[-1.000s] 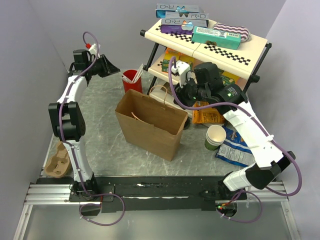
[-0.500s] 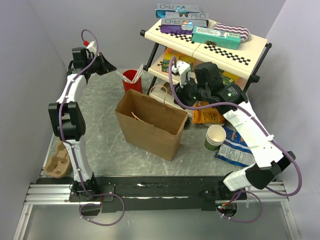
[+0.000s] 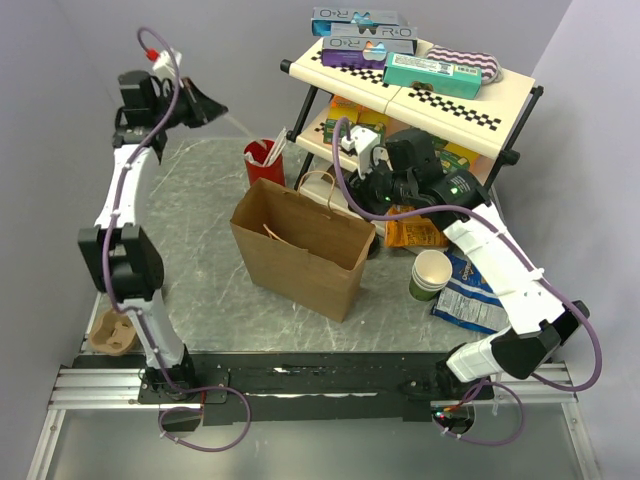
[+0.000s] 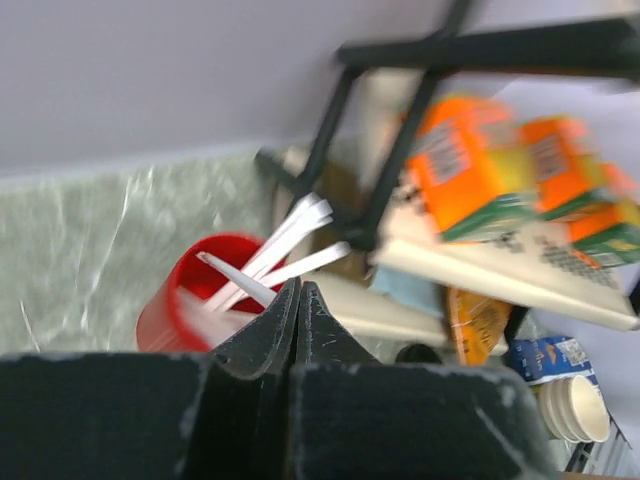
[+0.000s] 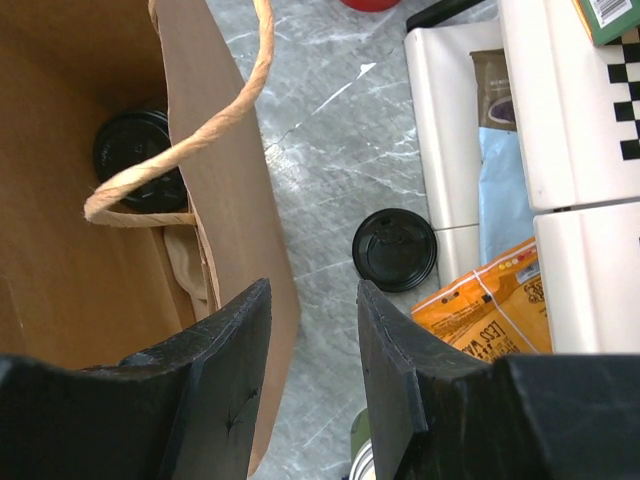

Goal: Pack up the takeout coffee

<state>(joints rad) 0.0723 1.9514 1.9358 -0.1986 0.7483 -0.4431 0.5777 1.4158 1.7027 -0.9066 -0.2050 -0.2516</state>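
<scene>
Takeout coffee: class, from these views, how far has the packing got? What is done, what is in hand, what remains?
Done, it seems: a black-lidded cup stands inside the paper bag. In hand: the left gripper is shut on a white stick near the red cup; the right gripper hangs open, empty, over the bag's edge. Left: a second black lid sits on the table beside the bag.

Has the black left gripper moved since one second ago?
Yes. The left gripper shifted up-left in the top view, away from the red paper cup, pinching a white stick.
</scene>
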